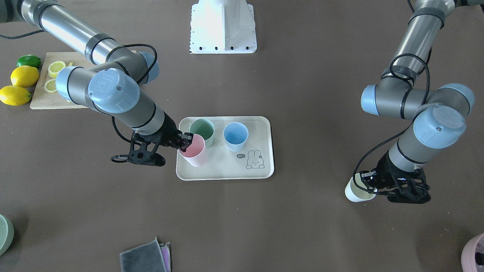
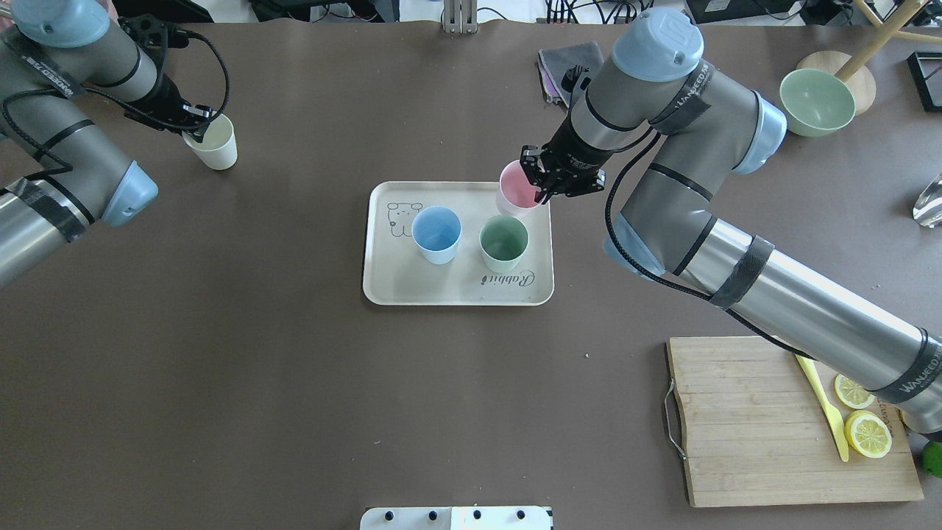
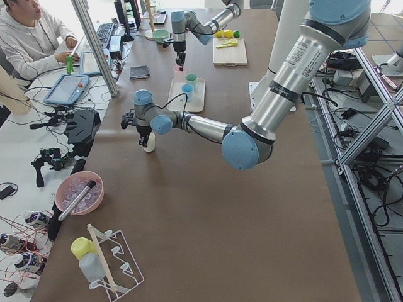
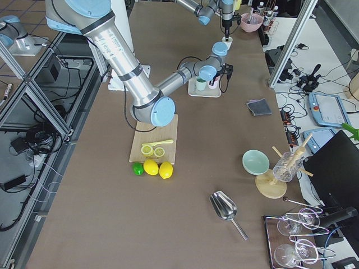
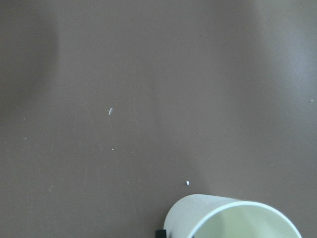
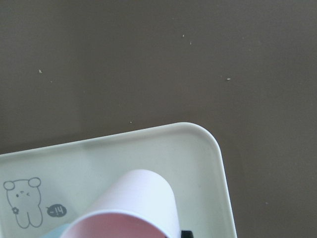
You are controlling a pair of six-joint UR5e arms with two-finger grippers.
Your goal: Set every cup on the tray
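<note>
Near right: cutting board [image 2: 743,419] with lemon slices [image 2: 868,433]. The whole lemons [image 1: 24,75] beside it show in the front-facing view; the overhead view cuts them off.

Centre: tray [image 2: 441,283] lies flat, long axis running left-right. The lettering [image 2: 508,278] along its near edge is readable only from overhead.

On the tray: blue cup [image 2: 436,233] to the left and green cup [image 2: 504,243] to the right, just beside each other but apart. Both are upright, mouths up, axes vertical.

Tray's far right corner: pink cup [image 2: 517,188], mouth up. The right gripper [image 2: 548,177] is clenched on its rim, one finger inside and one outside. The right wrist view shows that corner under the cup, with the bunny drawing [image 6: 22,203] to one side. I cannot tell whether the base touches the tray, or whether the cup leans.

Far left, well apart from the tray: cream-yellow cup [image 2: 213,143] carried above the bare table [image 2: 221,331], upright, mouth up. The left gripper [image 2: 195,121] is pinched on its rim. The left wrist view shows only table around it.
</note>
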